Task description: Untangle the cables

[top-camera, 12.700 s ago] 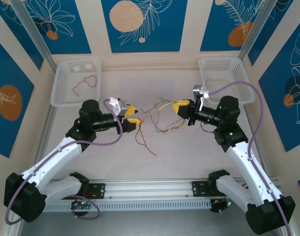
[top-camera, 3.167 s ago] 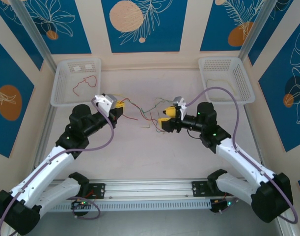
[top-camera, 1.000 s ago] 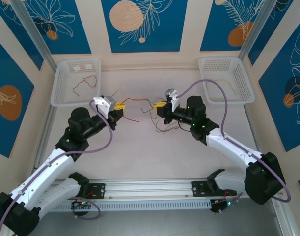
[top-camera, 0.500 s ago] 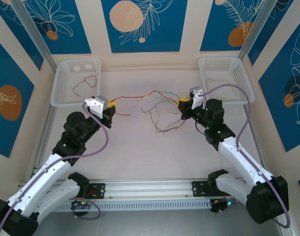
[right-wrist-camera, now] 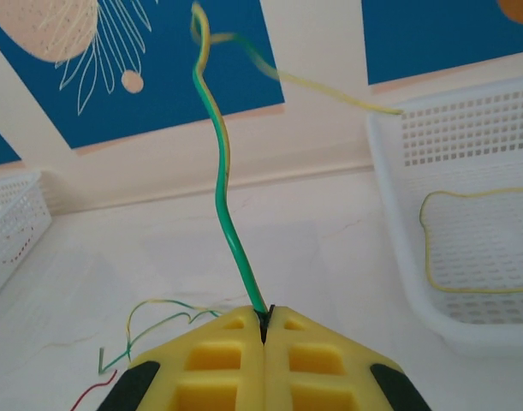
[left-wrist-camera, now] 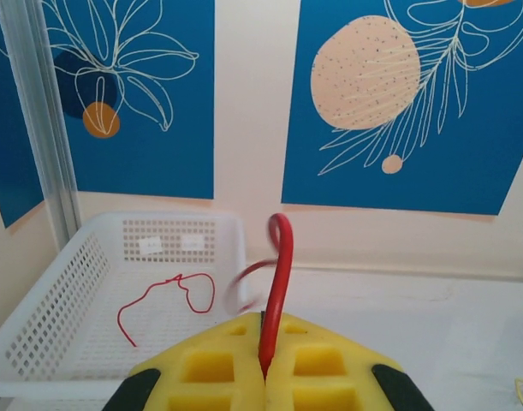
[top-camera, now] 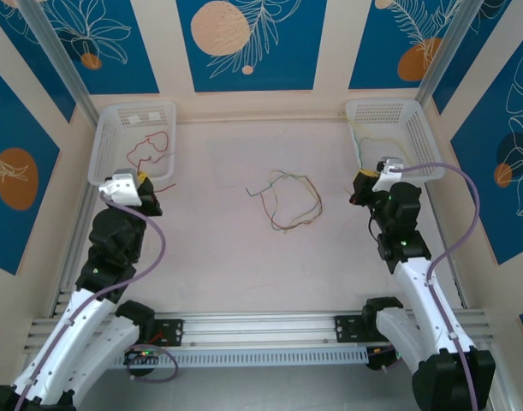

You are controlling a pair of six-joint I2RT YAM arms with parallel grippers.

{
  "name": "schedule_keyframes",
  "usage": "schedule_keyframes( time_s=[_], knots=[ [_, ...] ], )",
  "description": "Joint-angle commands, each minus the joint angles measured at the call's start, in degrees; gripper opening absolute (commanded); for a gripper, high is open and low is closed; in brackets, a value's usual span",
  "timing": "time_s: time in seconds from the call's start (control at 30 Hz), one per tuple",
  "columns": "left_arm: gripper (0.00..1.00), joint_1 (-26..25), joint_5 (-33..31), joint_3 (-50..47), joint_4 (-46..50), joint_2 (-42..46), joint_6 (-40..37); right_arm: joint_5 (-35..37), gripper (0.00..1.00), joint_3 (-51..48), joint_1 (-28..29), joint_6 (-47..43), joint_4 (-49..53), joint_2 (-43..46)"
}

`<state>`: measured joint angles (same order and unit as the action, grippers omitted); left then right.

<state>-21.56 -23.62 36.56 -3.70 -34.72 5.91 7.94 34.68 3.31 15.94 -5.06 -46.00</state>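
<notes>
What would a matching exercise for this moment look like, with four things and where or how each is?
Things:
1. left gripper
2. right gripper
3. yellow loop
4. bundle

Places or states:
A. lying in the right basket
B. loose in the middle of the table
C. shut on a red wire
D. shut on a green wire

Pairs: 1-C, 2-D, 3-A, 4-B
</notes>
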Motion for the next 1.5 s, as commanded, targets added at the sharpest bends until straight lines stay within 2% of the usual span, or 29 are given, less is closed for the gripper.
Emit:
schedule_keyframes(
  time_s=[0.0, 0.17, 0.27, 0.47, 0.73, 0.9, 1.07, 1.27, 1.47],
  knots=[
    [0.0, 0.6, 3.1, 0.6, -1.0, -1.0, 0.3, -1.0, 0.0, -0.2, -0.4, 1.3, -0.1, 2.0],
    [0.0, 2.4, 10.0, 4.6, 0.0, -5.2, -3.0, -1.9, 0.0, 0.8, -0.5, 1.3, 0.9, 3.1],
    [0.0, 7.4, 19.8, 9.4, 1.9, -10.0, -2.2, -3.1, 0.0, 1.2, -0.5, 1.8, 0.7, 3.4],
    [0.0, 13.7, 17.8, 15.6, 1.0, -19.6, -1.1, -4.0, 0.0, 1.3, -0.6, 2.8, 0.9, 4.1],
    [0.0, 26.6, 26.2, 23.6, -3.6, -36.3, 4.2, -3.8, 0.0, 0.9, -0.7, 2.4, 3.5, 7.6],
    [0.0, 28.2, 31.4, 29.2, -3.2, -38.5, 4.7, -2.8, 0.0, 1.5, -0.9, 1.3, 6.4, 9.5],
    [0.0, 29.1, 28.1, 33.8, -0.1, -38.5, 3.2, -2.5, 0.0, 1.2, -1.1, 1.3, 6.5, 10.9],
    [0.0, 31.6, 27.9, 39.4, 2.5, -40.2, 3.2, -3.3, 0.0, 1.5, -1.1, 1.9, 6.6, 10.4],
    [0.0, 33.0, 28.6, 39.8, -0.3, -44.9, 2.4, -3.5, 0.0, 1.5, -1.1, 1.5, 7.2, 10.5]
  ],
)
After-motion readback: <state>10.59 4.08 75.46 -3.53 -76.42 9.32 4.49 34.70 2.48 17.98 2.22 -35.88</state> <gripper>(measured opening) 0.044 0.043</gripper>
